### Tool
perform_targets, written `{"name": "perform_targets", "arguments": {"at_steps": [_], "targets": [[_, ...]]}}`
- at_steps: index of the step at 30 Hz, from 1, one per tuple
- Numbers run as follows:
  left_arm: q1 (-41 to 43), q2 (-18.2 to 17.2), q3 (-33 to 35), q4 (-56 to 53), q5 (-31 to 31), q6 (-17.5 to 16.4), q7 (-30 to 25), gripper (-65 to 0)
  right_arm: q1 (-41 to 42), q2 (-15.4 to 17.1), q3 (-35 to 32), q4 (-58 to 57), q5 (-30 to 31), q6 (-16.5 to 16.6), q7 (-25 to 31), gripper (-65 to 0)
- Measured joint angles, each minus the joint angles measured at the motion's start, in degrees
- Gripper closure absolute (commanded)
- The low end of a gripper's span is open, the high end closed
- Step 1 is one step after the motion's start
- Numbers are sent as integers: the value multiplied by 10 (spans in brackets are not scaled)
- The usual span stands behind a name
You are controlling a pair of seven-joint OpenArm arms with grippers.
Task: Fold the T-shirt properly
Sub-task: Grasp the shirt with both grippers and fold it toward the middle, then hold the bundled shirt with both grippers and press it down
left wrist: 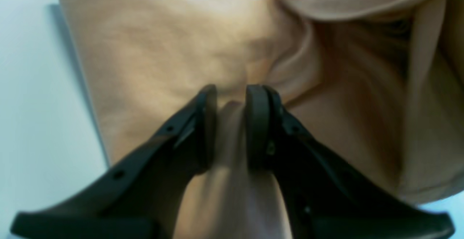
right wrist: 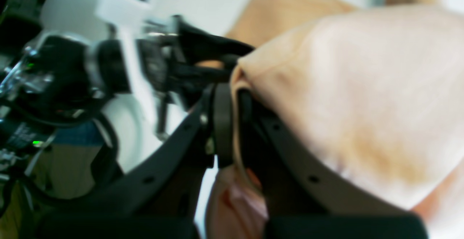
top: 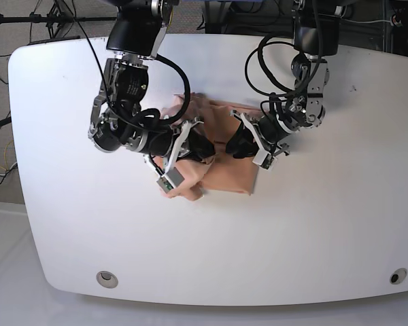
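We start at the left of the base view, where our right arm reaches in from about eleven o'clock over the white table [top: 68, 224]. Its right gripper [top: 202, 146] sits at the left half of the T-shirt [top: 232, 178], and from its own wrist camera we see the right gripper [right wrist: 233, 123] with its jaws drawn nearly together, a thin edge of the T-shirt [right wrist: 348, 97] caught between them and a lifted fold of peach cloth draped over the right-hand finger. The picture there is blurred, so we cannot make out any finer detail of the seam.

The shirt lies near the table's centre, bunched and partly folded, its lower edge flat on the tabletop toward six o'clock.

Moving rightward, our left arm comes down from about one o'clock, and its left gripper [top: 239, 145] meets the cloth just beside the other gripper, the two close together above the middle of the garment. In the left wrist view the left gripper [left wrist: 232, 123] is narrowly parted and clamped on a pinched ridge of the T-shirt [left wrist: 163, 57], which runs up between the pads. Beyond the fingertips the fabric lies smooth toward eleven o'clock and rumples into a curved fold toward one o'clock, with the pale table [left wrist: 32, 123] showing at nine o'clock.
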Motion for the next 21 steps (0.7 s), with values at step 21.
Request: {"name": "perform_targets", "arguments": {"at_steps": [21], "targets": [[0, 0, 10, 0, 0, 0, 0, -126, 24, 20, -119, -155, 15, -2, 132, 0]]}}
